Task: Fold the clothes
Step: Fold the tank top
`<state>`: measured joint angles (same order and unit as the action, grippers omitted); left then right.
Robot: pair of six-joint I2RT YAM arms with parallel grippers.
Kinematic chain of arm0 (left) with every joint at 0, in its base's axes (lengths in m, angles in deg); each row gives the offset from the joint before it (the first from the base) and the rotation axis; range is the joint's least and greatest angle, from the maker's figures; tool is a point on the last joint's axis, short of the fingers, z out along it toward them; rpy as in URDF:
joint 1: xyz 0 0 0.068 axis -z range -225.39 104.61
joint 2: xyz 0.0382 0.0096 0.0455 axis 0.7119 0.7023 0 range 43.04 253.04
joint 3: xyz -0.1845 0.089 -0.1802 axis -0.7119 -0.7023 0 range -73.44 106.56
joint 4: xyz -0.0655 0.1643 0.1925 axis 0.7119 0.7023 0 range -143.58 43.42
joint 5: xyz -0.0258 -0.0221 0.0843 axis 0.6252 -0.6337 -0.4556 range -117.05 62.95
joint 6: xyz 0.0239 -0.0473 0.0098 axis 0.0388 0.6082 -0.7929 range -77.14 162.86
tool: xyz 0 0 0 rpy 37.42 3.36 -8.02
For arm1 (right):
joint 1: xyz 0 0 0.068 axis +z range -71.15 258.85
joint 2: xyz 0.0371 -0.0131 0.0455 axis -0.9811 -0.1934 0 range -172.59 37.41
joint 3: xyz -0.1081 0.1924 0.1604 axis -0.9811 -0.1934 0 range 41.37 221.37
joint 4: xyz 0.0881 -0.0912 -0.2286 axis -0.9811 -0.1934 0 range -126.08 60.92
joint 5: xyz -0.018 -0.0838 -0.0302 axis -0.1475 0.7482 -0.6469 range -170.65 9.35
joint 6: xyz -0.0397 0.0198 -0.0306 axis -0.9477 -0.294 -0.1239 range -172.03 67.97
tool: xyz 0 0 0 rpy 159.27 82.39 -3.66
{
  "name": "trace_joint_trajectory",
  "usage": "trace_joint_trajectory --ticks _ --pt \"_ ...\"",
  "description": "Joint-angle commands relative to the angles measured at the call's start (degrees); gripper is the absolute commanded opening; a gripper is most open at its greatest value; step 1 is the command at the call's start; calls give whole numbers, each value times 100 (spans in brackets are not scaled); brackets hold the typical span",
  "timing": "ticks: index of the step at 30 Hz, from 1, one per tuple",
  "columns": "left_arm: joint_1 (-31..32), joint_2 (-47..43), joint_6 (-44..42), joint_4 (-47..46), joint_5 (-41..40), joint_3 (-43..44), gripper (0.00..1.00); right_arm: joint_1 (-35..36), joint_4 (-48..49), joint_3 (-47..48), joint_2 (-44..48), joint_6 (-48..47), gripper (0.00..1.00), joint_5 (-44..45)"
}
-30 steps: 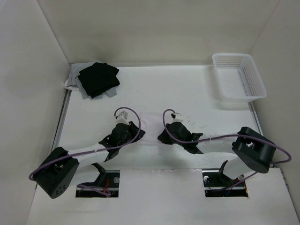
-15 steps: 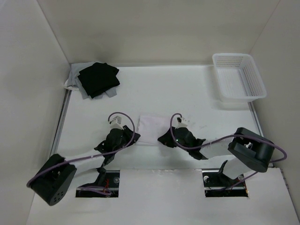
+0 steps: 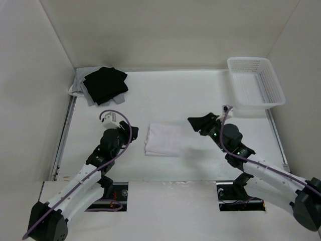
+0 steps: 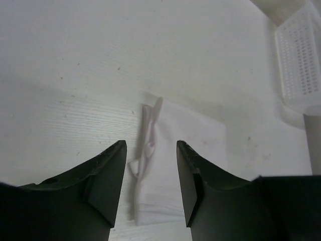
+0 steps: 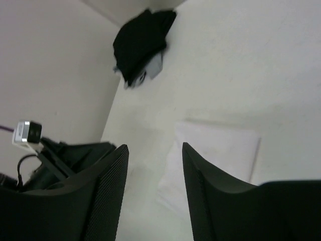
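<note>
The clothes (image 3: 163, 139) lie as a small, white, folded rectangle in the middle of the table, touched by neither gripper. My left gripper (image 3: 122, 135) hangs to their left, open and empty. In the left wrist view, the left gripper (image 4: 150, 145) frames the layered left edge of the clothes (image 4: 175, 165) below. My right gripper (image 3: 196, 125) hovers to the right of the clothes and a little farther back, also open and empty. In the right wrist view, the clothes (image 5: 220, 150) lie beyond the spread right gripper (image 5: 154, 148).
A black folded cloth (image 3: 105, 84) sits on a grey cloth (image 3: 83, 94) in the back left corner. A white plastic basket (image 3: 251, 60) stands at the back right. White walls close in the table on three sides.
Both grippers have opened, let go of the clothes and drawn back, the left one to the left, the right one to the right and away. The clothes now lie folded, about as wide as before.
</note>
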<state>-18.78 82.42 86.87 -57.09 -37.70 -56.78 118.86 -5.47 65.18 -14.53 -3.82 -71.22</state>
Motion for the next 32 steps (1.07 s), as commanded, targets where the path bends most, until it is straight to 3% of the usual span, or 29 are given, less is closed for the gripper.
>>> trace_joint_trajectory --ticks 1,5,8,14,32 --pt "-47 219 -340 508 -103 346 44 -655 -445 185 438 -382 54 348" --pt "-116 395 -288 623 -156 434 47 -1604 -341 -25 633 -347 58 463" --pt "-266 518 -244 614 -86 443 47 -1931 -16 -341 432 -329 59 472" --pt "-258 843 -287 562 -16 574 47 -2002 547 -632 -193 -347 58 419" --pt "-20 1283 -340 193 64 504 47 -2037 600 -632 -457 -408 58 340"
